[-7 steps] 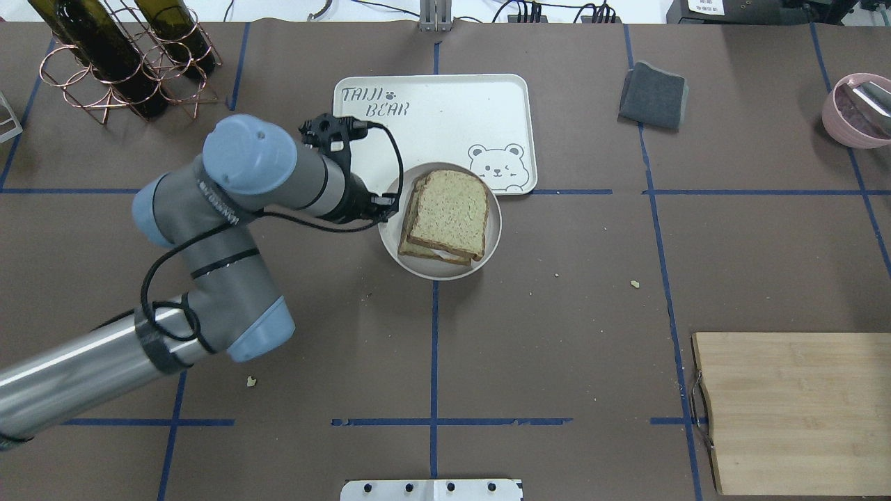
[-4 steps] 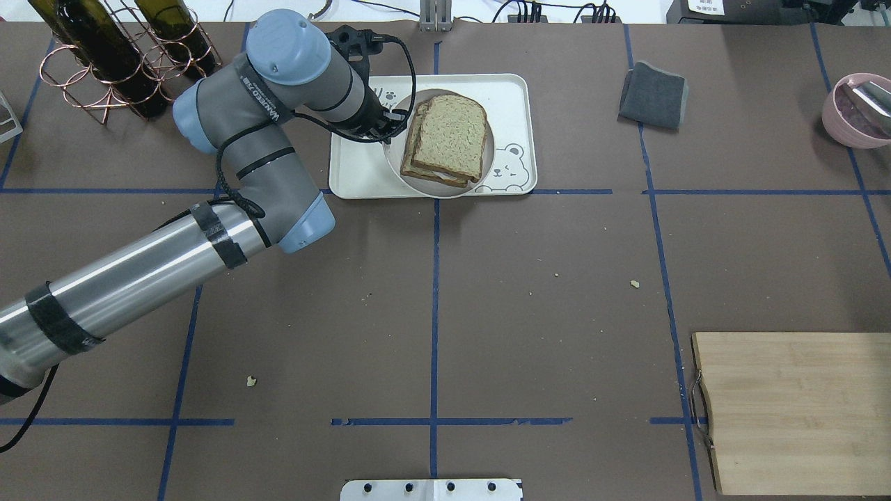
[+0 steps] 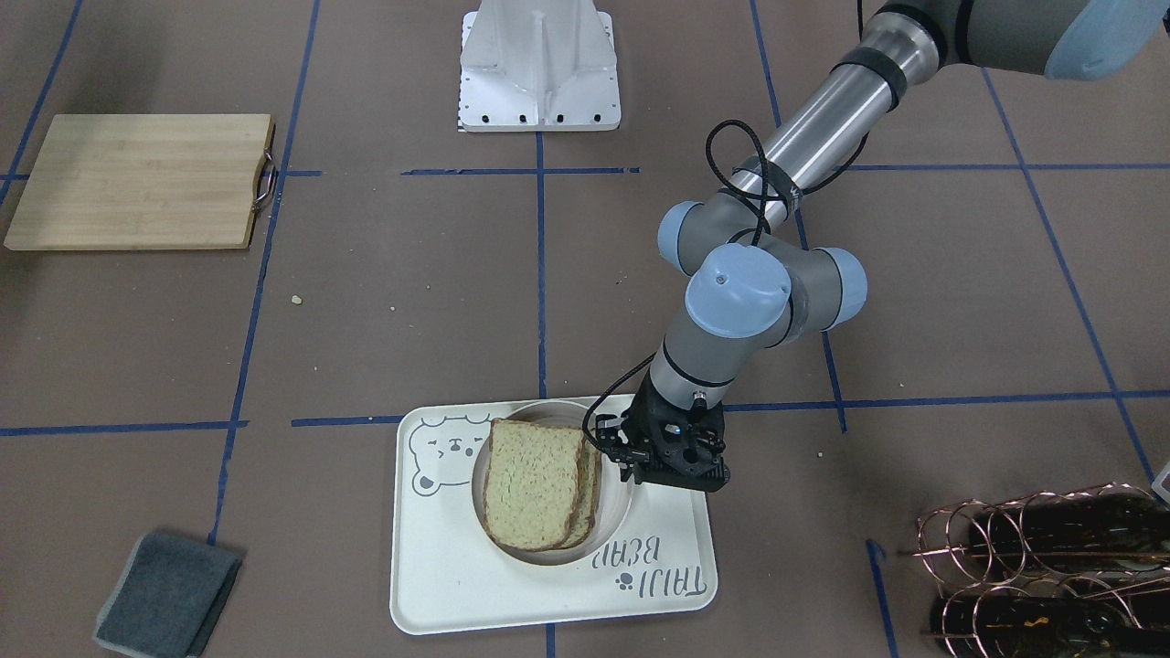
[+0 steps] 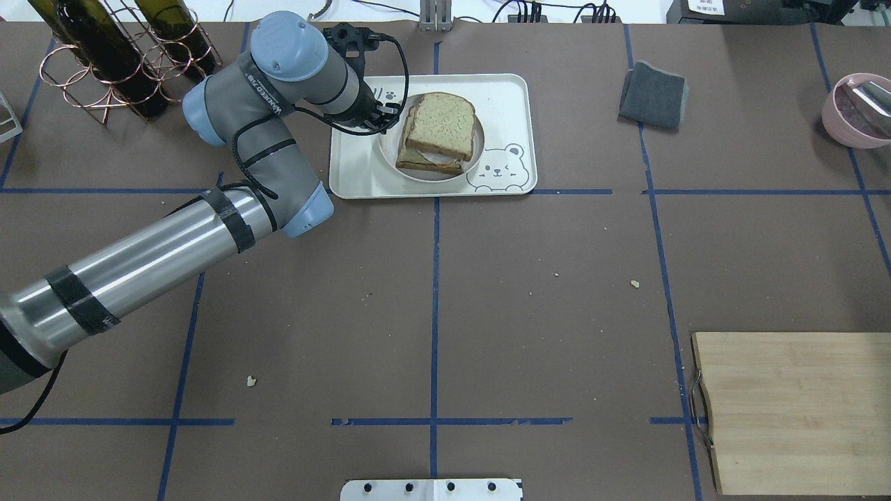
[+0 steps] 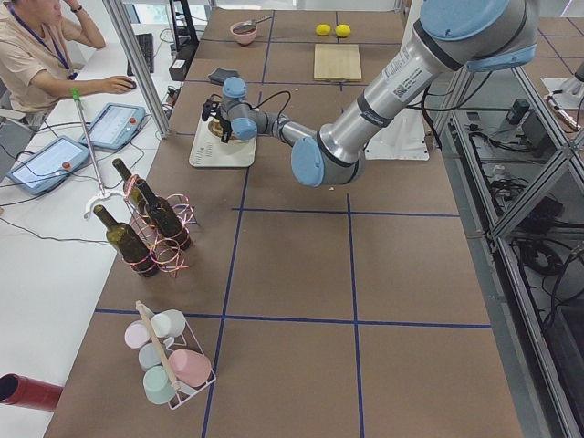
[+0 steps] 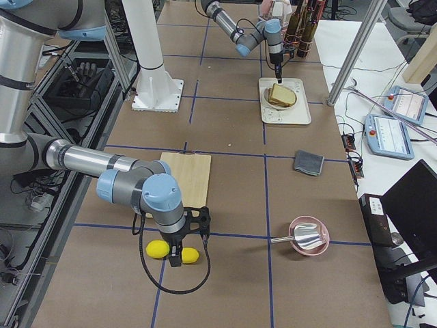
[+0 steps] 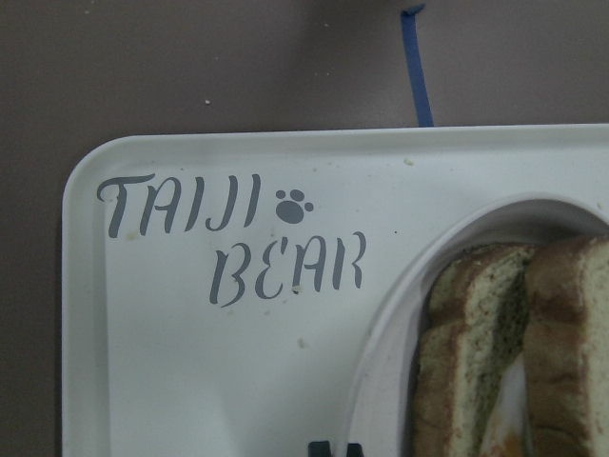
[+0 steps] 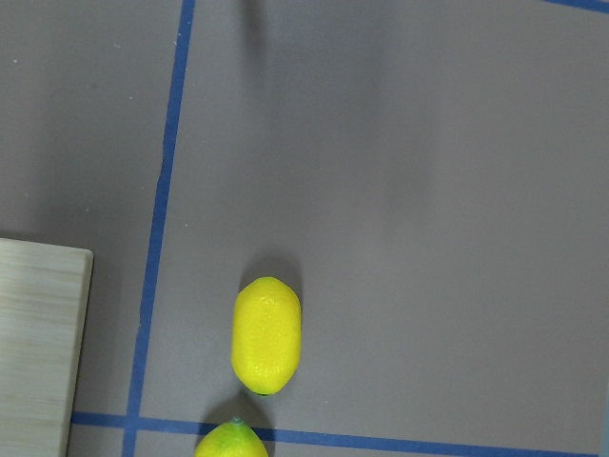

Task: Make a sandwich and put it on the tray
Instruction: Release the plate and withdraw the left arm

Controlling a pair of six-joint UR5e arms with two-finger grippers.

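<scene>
The sandwich [image 4: 440, 125], two speckled bread slices with a bit of white egg between them, lies on a small round off-white plate [image 4: 424, 176]. The plate rests on the cream TAIJI BEAR tray [image 4: 362, 174] at the far middle of the table. My left gripper [image 4: 391, 111] is opening at the plate's left rim. In the front-facing view it [image 3: 620, 457] stands at the plate's [image 3: 614, 521] right side, beside the sandwich [image 3: 530, 484]. The left wrist view shows the tray lettering [image 7: 228, 238] and the bread edges [image 7: 476, 324]. My right gripper [image 6: 171, 256] shows only in the exterior right view; it is open.
A wooden cutting board [image 4: 793, 410] lies at the near right. A grey cloth [image 4: 653, 95] and a pink bowl [image 4: 857, 111] are at the far right. Wine bottles in a copper rack [image 4: 118, 62] stand far left. Two lemons [image 8: 266, 333] lie under the right wrist.
My left arm carried the plate with the sandwich from the table in front of the tray to over the tray, then lowered it onto the tray.
</scene>
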